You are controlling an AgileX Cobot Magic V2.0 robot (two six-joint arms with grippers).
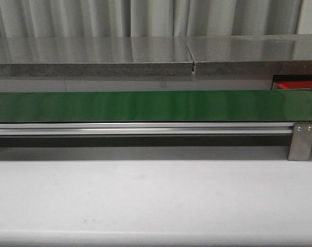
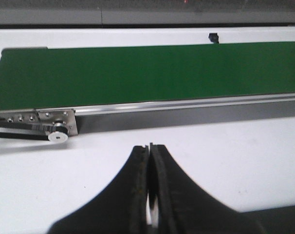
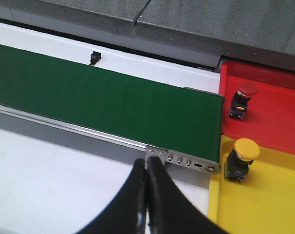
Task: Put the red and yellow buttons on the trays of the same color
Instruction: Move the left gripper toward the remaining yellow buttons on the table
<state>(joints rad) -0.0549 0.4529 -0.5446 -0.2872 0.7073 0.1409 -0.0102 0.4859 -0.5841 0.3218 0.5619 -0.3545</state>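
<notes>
In the right wrist view a red button (image 3: 245,93) stands upright on the red tray (image 3: 279,117), and a yellow button (image 3: 244,155) stands upright on the yellow tray (image 3: 264,204). Both trays lie just past the end of the green conveyor belt (image 3: 99,105). My right gripper (image 3: 147,165) is shut and empty over the white table, short of the belt's end bracket. My left gripper (image 2: 150,147) is shut and empty too, over the white table in front of the belt (image 2: 147,73). The belt carries no button. The front view shows neither gripper; a corner of the red tray (image 1: 295,85) shows.
A long green belt (image 1: 156,105) on an aluminium rail crosses the table. A grey stone ledge (image 1: 156,54) runs behind it. A small black sensor (image 3: 94,57) sits on the far side of the belt. A drive pulley (image 2: 57,136) sits at the belt's left end.
</notes>
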